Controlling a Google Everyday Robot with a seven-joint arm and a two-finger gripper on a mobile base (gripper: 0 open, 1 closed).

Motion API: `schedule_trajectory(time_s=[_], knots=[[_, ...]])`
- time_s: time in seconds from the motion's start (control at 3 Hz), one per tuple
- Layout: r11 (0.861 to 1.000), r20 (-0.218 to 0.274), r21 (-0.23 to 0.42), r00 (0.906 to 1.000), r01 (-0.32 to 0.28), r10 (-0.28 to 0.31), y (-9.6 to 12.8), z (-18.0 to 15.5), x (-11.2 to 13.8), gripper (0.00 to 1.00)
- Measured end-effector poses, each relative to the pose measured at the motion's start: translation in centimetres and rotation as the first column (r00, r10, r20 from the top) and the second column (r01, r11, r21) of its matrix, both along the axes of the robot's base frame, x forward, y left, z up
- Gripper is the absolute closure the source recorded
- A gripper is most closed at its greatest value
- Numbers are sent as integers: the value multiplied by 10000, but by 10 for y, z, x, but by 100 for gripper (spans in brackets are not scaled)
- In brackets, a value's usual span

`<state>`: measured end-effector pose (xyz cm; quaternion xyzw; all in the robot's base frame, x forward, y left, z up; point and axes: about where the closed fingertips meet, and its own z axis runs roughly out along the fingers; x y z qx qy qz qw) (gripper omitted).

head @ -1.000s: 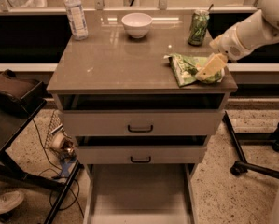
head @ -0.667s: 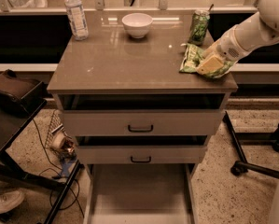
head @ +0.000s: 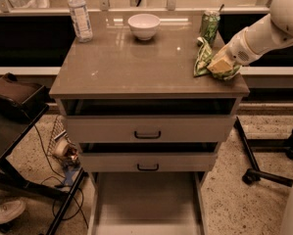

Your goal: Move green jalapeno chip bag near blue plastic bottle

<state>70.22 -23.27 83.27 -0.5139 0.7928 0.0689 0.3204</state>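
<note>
The green jalapeno chip bag [head: 203, 58] is a crumpled light-green foil bag, raised on edge at the right side of the tabletop. My gripper [head: 220, 65] reaches in from the right on the white arm and is shut on the bag's right end, just above the table near its right front corner. The blue plastic bottle [head: 80, 15], clear with a white cap and pale label, stands upright at the far left corner, well apart from the bag.
A white bowl [head: 144, 25] sits at the back middle. A green soda can [head: 209, 26] stands just behind the bag. The brown table [head: 136, 67] has three drawers below. A black stand is at the left, a chair base at the right.
The bag lay flat under my gripper a second ago. It now stands bunched on edge in the gripper, shifted slightly toward the back right.
</note>
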Motion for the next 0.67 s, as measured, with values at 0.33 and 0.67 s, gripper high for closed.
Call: schedule_trajectory(time_s=[0.33, 0.67], knots=[[9999, 71, -42, 9999, -103, 103, 4, 4, 0, 100], [9984, 414, -240, 9978, -508, 517, 22, 24, 1, 100]])
